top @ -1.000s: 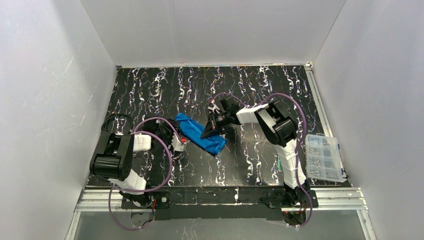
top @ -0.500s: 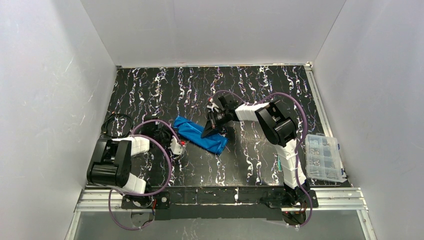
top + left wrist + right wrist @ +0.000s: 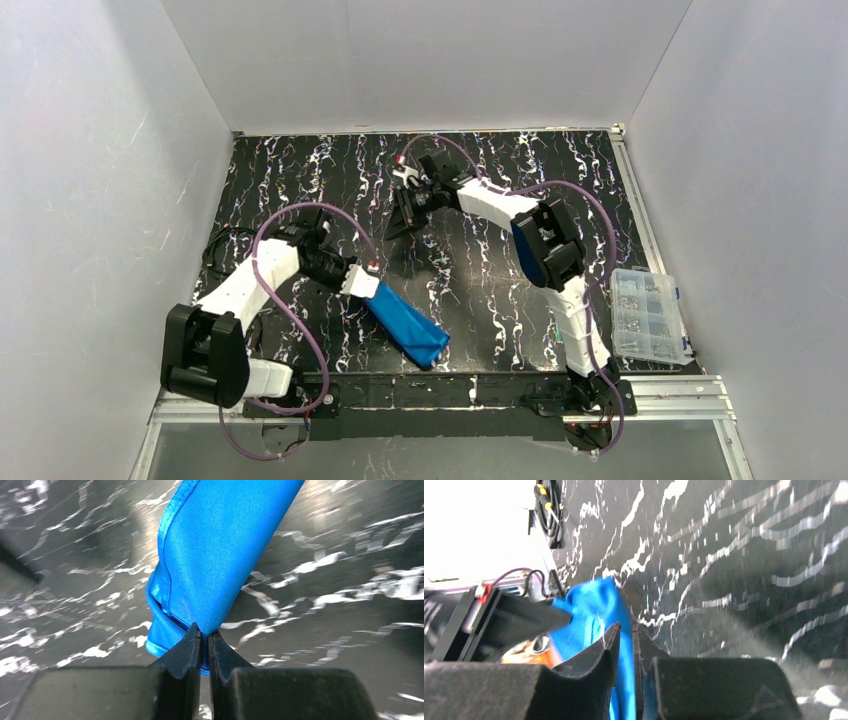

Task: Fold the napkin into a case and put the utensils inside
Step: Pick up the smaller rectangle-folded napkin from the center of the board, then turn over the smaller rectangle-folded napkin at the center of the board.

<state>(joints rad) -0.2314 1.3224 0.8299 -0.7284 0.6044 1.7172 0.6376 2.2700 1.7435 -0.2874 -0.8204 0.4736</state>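
Observation:
The napkin is a bright blue folded strip lying slantwise near the table's front middle. My left gripper is shut on its upper left end. In the left wrist view the jaws pinch the layered cloth, which runs away from them. My right gripper is farther back at mid-table, apart from the napkin. Its jaws are shut with only a slit between them and clamp nothing. The napkin shows beyond them. The utensils are out of view.
A clear plastic organiser box sits at the right edge. A coil of black cable lies at the left edge and also shows in the right wrist view. White walls enclose three sides. A metal rail runs along the front.
My left gripper has taken hold of the napkin and dragged it toward the front. My right gripper has let go of it and moved back and left.

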